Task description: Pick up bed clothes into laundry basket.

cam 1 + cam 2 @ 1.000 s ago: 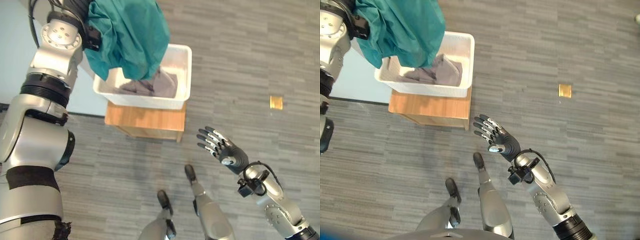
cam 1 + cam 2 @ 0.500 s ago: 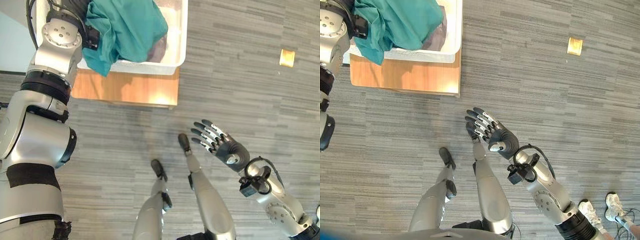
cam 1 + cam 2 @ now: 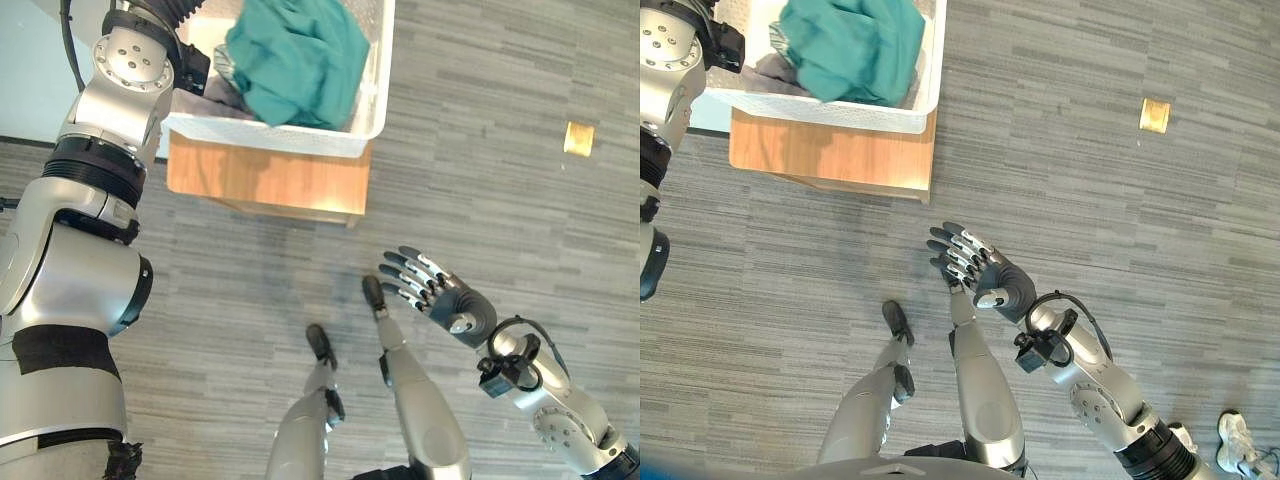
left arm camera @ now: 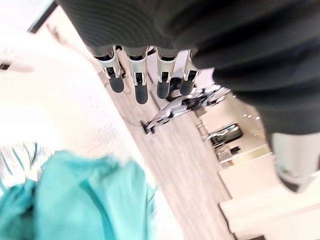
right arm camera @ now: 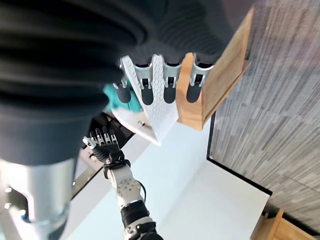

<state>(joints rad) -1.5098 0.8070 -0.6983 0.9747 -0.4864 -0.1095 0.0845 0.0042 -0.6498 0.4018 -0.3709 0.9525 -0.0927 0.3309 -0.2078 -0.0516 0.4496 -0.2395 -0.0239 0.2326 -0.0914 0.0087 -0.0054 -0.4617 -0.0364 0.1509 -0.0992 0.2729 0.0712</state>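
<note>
Two hands hold nothing: left hand (image 4: 145, 75) and right hand (image 3: 445, 300) both have straight fingers. Teal cloth (image 3: 298, 60) lies in the white basket (image 3: 372, 100) on the wooden stand (image 3: 265, 180).

Silver-grey arms, dark-tipped robot hand (image 3: 445, 298)

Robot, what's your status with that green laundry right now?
Left hand open, holding nothing. Right hand open, idle over the floor. Teal cloth garment lying in the white plastic laundry basket atop the wooden stand. Nothing in the way.
</note>
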